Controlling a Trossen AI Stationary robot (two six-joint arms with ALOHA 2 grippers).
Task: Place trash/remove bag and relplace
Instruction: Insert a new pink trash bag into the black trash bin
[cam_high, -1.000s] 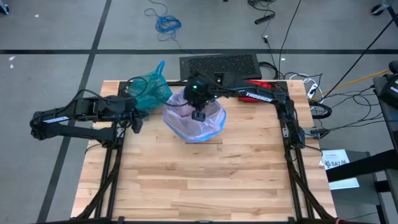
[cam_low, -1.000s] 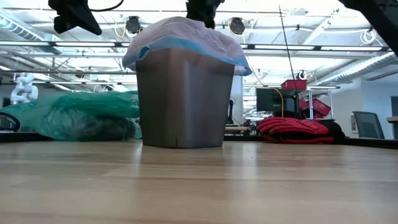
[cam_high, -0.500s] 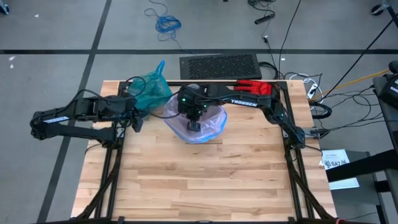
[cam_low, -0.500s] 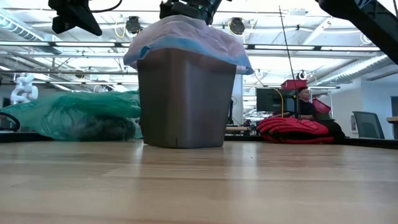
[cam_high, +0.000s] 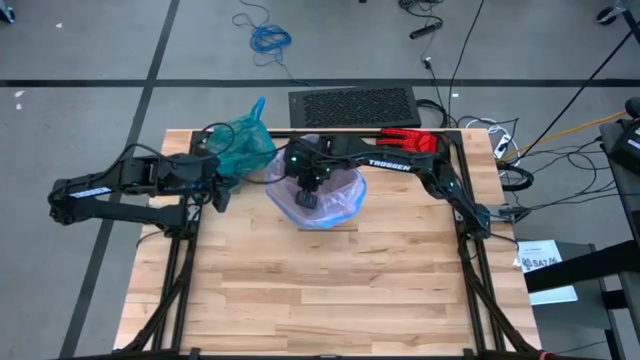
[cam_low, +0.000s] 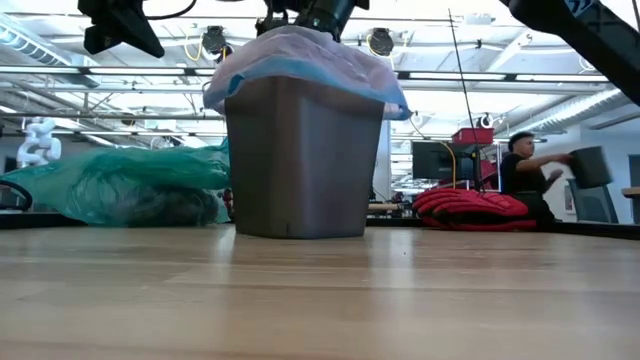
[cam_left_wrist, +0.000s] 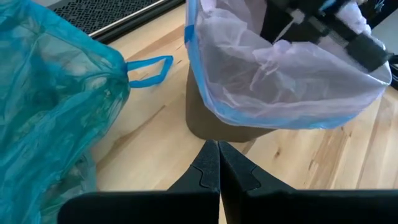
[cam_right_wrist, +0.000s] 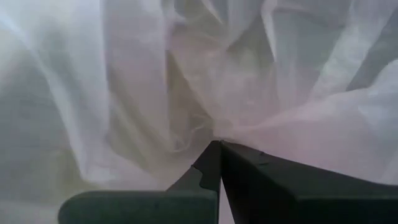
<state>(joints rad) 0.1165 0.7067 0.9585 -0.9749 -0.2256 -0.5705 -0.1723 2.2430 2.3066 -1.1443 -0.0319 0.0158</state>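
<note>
Fingers pressed together, empty, your right gripper reaches inside the pink-lined bin. Your left gripper, likewise closed and empty, waits beside the teal bag.

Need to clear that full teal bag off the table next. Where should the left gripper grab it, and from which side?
Grip the bright blue drawstring loop on the teal bag. It sticks out above the wood on the bag's bin-facing side, clear of the bulging film. Bring the shut left gripper from above, open it, and pinch the loop, probably firmer than loose plastic.
</note>
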